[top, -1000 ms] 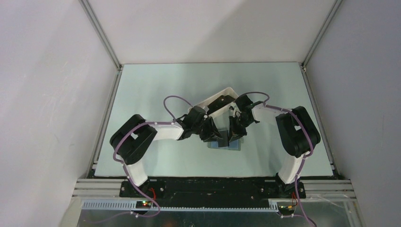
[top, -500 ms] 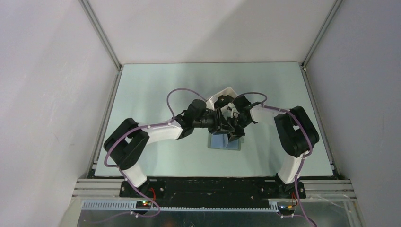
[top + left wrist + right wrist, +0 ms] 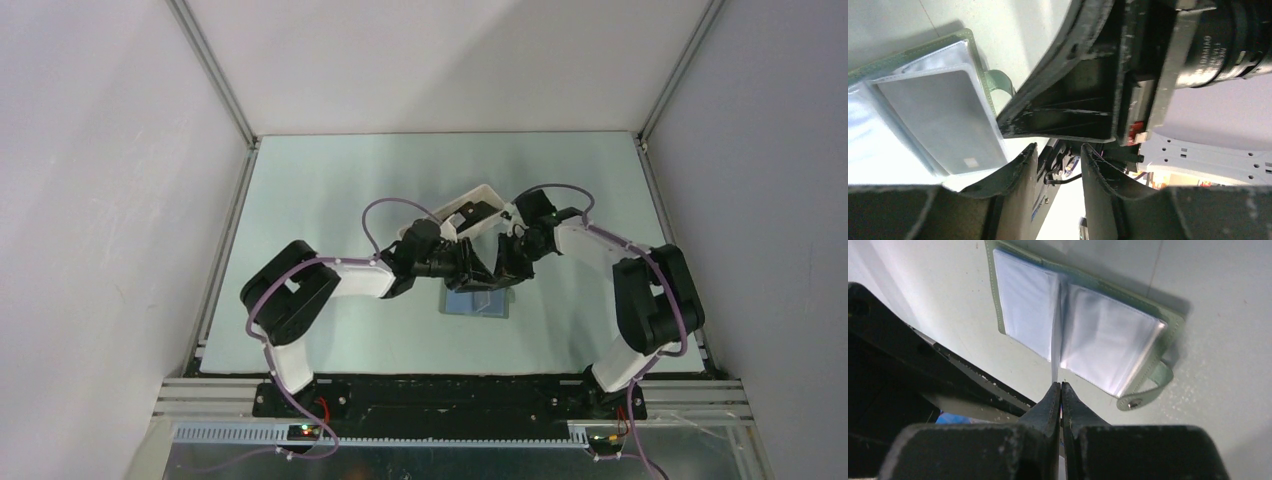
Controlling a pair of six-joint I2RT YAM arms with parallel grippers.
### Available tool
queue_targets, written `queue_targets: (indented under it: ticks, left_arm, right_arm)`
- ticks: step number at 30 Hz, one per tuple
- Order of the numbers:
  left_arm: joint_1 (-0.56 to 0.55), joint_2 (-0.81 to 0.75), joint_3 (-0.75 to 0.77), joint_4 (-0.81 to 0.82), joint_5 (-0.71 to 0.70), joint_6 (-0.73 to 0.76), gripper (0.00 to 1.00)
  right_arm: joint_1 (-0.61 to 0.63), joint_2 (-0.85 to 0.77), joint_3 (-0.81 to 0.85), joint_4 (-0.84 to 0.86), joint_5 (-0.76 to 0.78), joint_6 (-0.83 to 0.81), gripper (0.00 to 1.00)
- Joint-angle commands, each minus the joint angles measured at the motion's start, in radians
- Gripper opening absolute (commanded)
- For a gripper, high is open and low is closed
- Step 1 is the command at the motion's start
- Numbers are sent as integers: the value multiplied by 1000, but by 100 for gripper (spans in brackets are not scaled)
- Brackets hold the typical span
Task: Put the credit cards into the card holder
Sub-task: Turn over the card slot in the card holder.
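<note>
Your right claw [image 3: 1061, 386] clenches the card holder [image 3: 1098, 335] sleeve, left claw [image 3: 1058, 150] released beside it; fetch a credit card [image 3: 469, 212] next.

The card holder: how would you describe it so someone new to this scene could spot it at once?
Look at the middle of the pale green table, just in front of the white tray. The card holder lies open there like a small booklet. Unlike the tray, it has a grey-green stitched border, clear sleeves and a snap tab.
</note>
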Motion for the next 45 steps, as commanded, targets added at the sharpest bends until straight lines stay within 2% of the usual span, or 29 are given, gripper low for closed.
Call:
queue_targets:
  ticks: [1,3,5,12,14,17,20,23,28,32,36,40,45]
  left_arm:
    - [-3,-10,-3,98,11,-20,42]
    - [-1,-47,-11,100,-8,-8,43]
    - [8,-89,-25,100,-33,2,44]
    - [79,-247,-134,65,-167,36,48]
    - [108,-298,-138,-21,-224,85,49]
    - [146,-349,-86,-280,-358,170,52]
    - [178,-350,29,-539,-466,256,56]
    - [213,-309,113,-643,-527,283,60]
    - [301,-146,244,-709,-476,283,56]
    - [308,-3,401,-834,-485,356,48]
    - [309,80,484,-927,-514,393,27]
    - [307,130,527,-1004,-531,444,14]
    - [281,212,627,-1132,-577,504,7]
  right_arm:
    - [-24,-64,11,-100,60,-15,6]
    - [-41,-80,12,-106,64,-16,7]
    - [-55,-100,17,-99,63,-16,13]
    - [-61,-112,98,-97,70,-7,42]
    - [-60,-104,133,-69,60,4,51]
    - [-55,-46,243,-53,47,14,64]
    - [-48,51,398,-62,56,8,74]
    - [-45,147,539,-87,59,-2,82]
    - [-44,380,831,-158,31,-19,83]
    - [-41,527,977,-200,8,-36,82]
    - [-35,601,1010,-198,-43,-39,76]
    - [-13,647,1021,-208,-65,-49,71]
    - [5,672,1028,-220,-51,-53,68]
